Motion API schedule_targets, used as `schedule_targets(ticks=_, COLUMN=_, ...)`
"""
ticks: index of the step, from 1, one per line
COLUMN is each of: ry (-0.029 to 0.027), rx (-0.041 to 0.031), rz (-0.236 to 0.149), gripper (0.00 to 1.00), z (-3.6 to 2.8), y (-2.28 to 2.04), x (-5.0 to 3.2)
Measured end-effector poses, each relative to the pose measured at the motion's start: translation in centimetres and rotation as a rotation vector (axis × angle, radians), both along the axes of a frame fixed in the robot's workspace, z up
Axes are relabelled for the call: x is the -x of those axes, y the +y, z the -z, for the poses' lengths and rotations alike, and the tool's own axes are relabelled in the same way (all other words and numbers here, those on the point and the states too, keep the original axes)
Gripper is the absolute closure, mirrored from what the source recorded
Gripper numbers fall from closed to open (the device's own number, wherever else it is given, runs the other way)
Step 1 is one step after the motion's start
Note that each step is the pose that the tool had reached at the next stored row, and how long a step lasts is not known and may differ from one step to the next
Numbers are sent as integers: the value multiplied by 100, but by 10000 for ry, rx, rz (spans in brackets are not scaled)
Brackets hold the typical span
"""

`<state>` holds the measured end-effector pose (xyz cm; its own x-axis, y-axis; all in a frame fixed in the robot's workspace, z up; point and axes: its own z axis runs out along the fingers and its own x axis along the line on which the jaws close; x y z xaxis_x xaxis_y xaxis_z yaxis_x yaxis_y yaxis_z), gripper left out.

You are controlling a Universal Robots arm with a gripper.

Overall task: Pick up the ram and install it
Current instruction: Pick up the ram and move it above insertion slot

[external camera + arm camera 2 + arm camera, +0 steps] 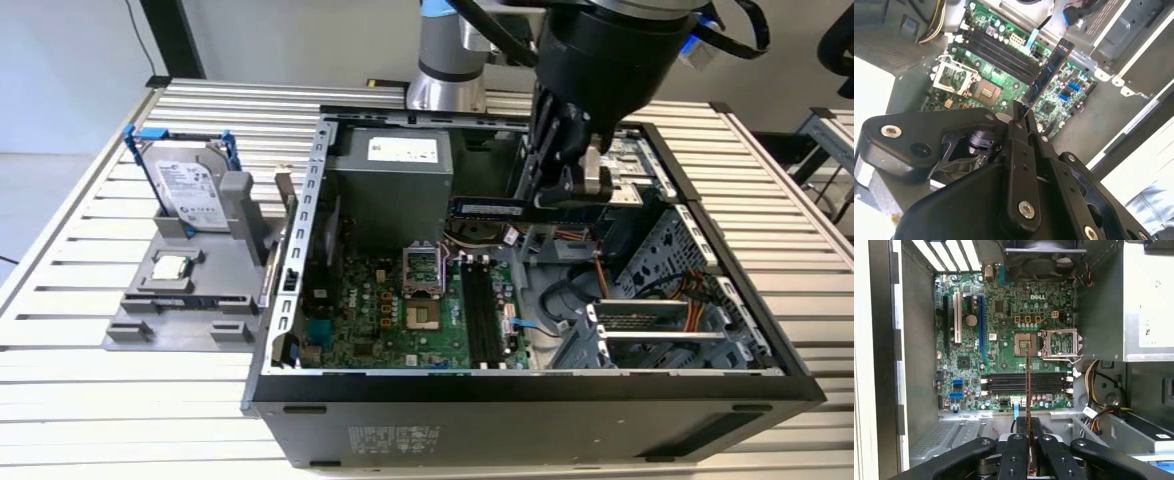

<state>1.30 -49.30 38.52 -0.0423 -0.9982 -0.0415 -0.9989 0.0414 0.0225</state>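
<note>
So the pickup half looks done. The gripper point(1028, 432) is pinched tight on one end of the ram point(1046, 75), and the stick hangs in the air inside the open case, well above the board and touching nothing else that I can see.

The install half isn't done yet. Below it, the black memory slots point(1026, 382) on the green motherboard point(1004, 325) all look empty. From the exterior view and the second wrist view I'd say the ram sits crosswise to them rather than lined up. Just beyond the slots, the processor socket point(1026, 343) is open with its bracket flipped back.

Further out, the computer case point(534, 385) lies on its side with the panel off, on a slatted metal table point(134, 420). Beside it, toward the exterior view's left, there's a grey holder point(200, 300) with the hard drive point(187, 190) standing in it and a small square processor chip point(170, 267) lying flat. Past the table it's pale grey floor point(54, 100).
</note>
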Motion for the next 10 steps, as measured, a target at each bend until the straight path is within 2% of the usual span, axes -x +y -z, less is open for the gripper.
schedule_targets(ticks=6, ry=2, rx=0, rz=1, gripper=100, z=0, y=1, x=-117)
schedule_targets(ticks=10, ry=1, rx=0, rz=2, gripper=100, z=0, y=1, x=-137)
